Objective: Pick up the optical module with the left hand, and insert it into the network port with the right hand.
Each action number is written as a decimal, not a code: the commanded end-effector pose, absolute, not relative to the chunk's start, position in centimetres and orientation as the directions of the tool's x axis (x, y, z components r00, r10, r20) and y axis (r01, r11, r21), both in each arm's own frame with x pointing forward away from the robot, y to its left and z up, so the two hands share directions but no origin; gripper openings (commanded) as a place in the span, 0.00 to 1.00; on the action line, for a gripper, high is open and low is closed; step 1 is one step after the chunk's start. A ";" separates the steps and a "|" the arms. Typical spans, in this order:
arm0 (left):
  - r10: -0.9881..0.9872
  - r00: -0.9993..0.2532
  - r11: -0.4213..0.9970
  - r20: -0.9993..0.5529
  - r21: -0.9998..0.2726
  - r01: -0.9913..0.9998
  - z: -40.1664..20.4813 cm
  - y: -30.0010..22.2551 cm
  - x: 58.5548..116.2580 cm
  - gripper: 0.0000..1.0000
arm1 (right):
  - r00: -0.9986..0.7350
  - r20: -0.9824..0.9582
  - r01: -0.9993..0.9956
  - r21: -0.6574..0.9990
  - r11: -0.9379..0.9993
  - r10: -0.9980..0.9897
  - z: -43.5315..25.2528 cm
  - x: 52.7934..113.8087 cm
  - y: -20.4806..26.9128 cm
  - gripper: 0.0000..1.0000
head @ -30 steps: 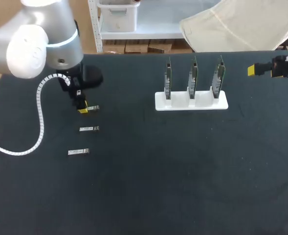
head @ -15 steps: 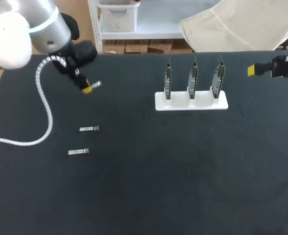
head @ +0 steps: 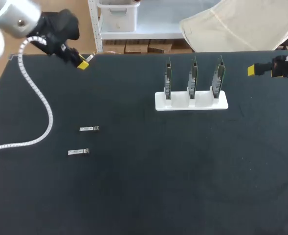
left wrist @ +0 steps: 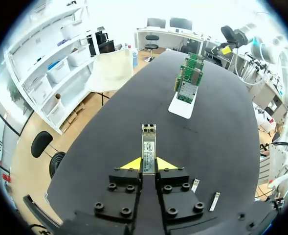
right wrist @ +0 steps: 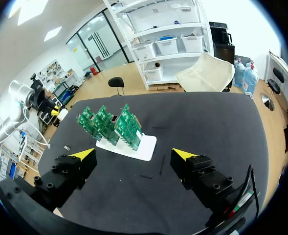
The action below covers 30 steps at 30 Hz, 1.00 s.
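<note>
My left gripper (head: 83,62) hangs over the table's far left corner, shut on a silver optical module (head: 90,58) that sticks out past its yellow tips. In the left wrist view the module (left wrist: 148,145) is pinched between the fingers of the left gripper (left wrist: 148,164) and points toward the card stand (left wrist: 181,106). Three upright green network cards (head: 192,77) stand in a white stand (head: 191,103) at the back middle. My right gripper (head: 254,70) hovers open at the far right edge. In its own view the right gripper (right wrist: 134,155) is empty, with the cards (right wrist: 109,125) ahead of it.
Two more silver modules (head: 89,129) (head: 78,152) lie on the black table at the left; both show under the left gripper as well (left wrist: 195,185) (left wrist: 214,200). The left arm's white coiled cable (head: 41,107) hangs over the table's left side.
My left arm has lifted the module off the table and carried it up and back toward the far left corner. The right arm has kept still.
</note>
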State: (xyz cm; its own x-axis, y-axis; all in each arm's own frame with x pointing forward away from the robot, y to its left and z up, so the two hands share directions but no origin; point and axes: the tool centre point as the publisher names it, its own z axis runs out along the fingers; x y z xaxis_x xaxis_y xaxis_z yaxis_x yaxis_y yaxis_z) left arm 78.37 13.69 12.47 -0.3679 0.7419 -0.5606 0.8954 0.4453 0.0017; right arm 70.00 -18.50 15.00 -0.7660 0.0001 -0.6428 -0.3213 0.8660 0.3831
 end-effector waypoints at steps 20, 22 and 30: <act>0.614 -0.235 0.382 -0.754 0.023 0.924 14.9 8.6 77.5 0.00 | -0.766 -0.643 -0.321 0.383 0.866 0.000 15.0 70.0 -18.5 1.00; 0.593 -0.200 0.352 -0.780 0.028 0.935 15.7 7.2 77.7 0.00 | -0.766 -0.643 -0.321 0.383 0.866 0.000 15.0 70.0 -18.5 1.00; 0.524 -0.075 0.266 -0.848 0.079 0.961 18.0 3.3 79.0 0.00 | -0.766 -0.643 -0.321 0.383 0.866 0.000 15.0 70.0 -18.5 1.00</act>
